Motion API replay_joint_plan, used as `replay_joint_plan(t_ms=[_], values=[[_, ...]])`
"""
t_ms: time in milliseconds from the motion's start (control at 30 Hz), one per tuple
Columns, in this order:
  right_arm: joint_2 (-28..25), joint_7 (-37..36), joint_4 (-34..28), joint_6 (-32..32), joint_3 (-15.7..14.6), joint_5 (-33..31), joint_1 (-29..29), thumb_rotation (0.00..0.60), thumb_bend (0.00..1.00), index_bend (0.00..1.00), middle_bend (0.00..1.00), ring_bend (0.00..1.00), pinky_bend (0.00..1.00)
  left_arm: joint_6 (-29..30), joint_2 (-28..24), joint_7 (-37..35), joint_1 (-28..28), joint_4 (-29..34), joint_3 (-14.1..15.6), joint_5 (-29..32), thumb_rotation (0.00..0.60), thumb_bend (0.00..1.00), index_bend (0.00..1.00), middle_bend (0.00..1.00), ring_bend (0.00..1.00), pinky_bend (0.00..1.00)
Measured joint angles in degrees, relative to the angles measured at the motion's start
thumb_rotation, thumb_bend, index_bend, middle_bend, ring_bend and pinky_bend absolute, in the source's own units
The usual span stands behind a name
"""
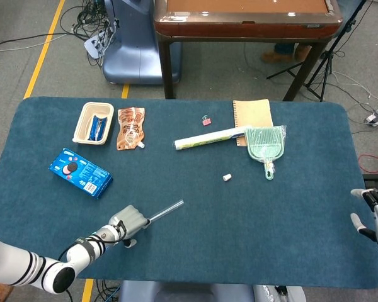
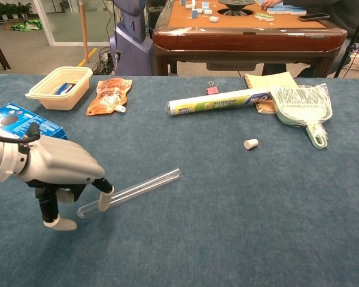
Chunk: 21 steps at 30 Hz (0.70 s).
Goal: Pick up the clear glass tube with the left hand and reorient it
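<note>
The clear glass tube [image 1: 166, 211] [image 2: 137, 190] lies flat on the blue table near the front left, its far end pointing right and slightly away. My left hand [image 1: 127, 221] [image 2: 60, 170] hovers over the tube's near end, fingers pointing down and apart. One fingertip [image 2: 105, 200] touches the tube close to that end, while the thumb [image 2: 60, 224] stands on the cloth apart from it. Nothing is gripped. My right hand [image 1: 375, 214] is held above the table's right edge, fingers spread, holding nothing; the chest view does not show it.
A blue cookie box [image 1: 80, 172] [image 2: 18, 119], a cream tub [image 1: 93, 123] and an orange pouch [image 1: 130, 128] lie at the back left. A paper roll [image 1: 208, 138], green dustpan [image 1: 264, 145], notebook [image 1: 252, 113] and small white cap [image 1: 227, 177] lie at the back right.
</note>
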State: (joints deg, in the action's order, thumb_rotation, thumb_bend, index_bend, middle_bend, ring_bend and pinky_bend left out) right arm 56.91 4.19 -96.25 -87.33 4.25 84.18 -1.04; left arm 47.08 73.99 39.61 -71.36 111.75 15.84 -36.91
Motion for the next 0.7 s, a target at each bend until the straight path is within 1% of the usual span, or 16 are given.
replay_joint_plan(t_ms=[200,367,567,700], values=[[-0.02,-0.08,-0.01,-0.29,-0.01,0.07,0.16,0.6,0.3,0.36,0.4,0.35,0.38,0.82,0.35,-0.54,0.42,-1.44,-1.4,0.61,0.528,0.28,0.3,0.95,1.0,0.87],[-0.15,-0.19,-0.02,-0.65,-0.04,0.19,0.38,0.6,0.3,0.36,0.4,0.35,0.38,-0.13,1.06,-0.65,-0.04,-3.49,-2.17,3.32,0.524,0.28,0.3,0.94,1.0,0.87],[-0.21,-0.46,0.08,-0.83,-0.09,0.03,0.66,0.6,0.3,0.36,0.4,0.35,0.38,-1.62,1.5,-0.83,-0.79,-5.05,-2.69,5.96,0.525,0.28,0.3,0.94,1.0,0.87],[-0.14,-0.54,0.12,-0.77,-0.08,0.13,0.62,0.6,0.3,0.36,0.4,0.35,0.38,-1.72,1.66,-0.01,-1.23,-5.45,-2.46,6.81,0.527,0.28,0.3,0.94,1.0,0.87]])
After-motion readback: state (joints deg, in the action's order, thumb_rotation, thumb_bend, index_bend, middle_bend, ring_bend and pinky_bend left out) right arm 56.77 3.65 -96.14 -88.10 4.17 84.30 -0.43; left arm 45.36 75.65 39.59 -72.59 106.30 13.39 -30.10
